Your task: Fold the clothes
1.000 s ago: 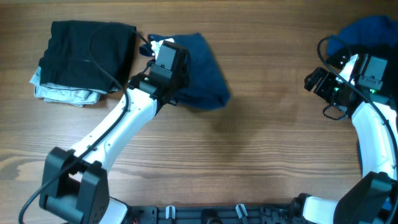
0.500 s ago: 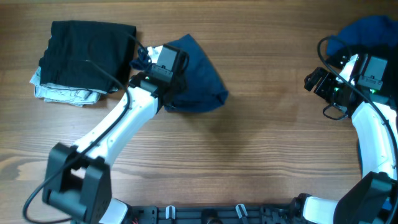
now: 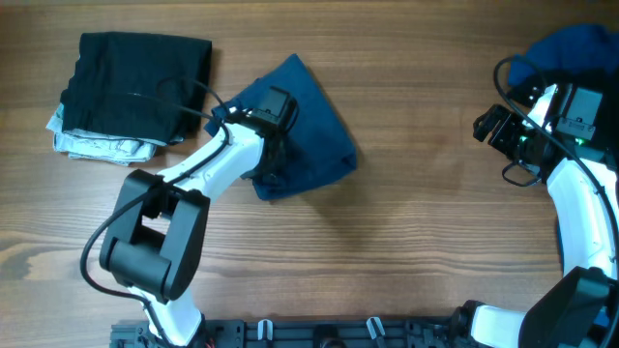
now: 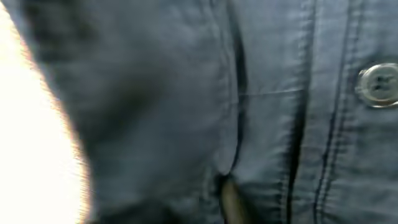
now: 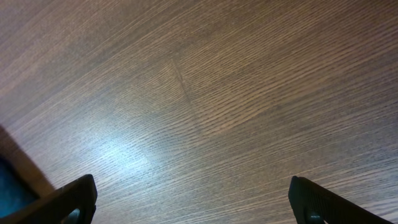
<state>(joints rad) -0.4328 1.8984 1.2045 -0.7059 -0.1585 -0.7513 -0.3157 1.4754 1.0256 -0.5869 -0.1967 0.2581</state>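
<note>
Left claw [image 3: 276, 114] rests on top of the trousers [image 3: 314, 130], against the left part of the bundle. It is so close that the left wrist view shows only navy cloth, a stitched seam [image 4: 297, 124], a button [image 4: 379, 84] at the right edge and a white glare at the left edge. Whether its jaws are apart or clamped on the cloth cannot be told. The trousers lie in a rough triangular bundle left of the table's middle, with the point toward the far edge and the broad edge toward the robot. Bare table [image 3: 416, 222] lies open to the right of the bundle and on the near side. The left arm [image 3: 218, 159] crosses the wood at the bundle's lower left. To the left, near the bundle with a narrow strip of wood between, a folded black garment [image 3: 135, 82] lies on a pale garment [image 3: 97, 145], which shows at the stack's near edge. Well apart, at the far right corner, a blue garment [image 3: 571, 43] lies partly under the right arm. Right claw [image 3: 488, 126] sits just left of that garment with its jaws wide apart. Only bare wood shows between its fingertips [image 5: 74, 199].
</note>
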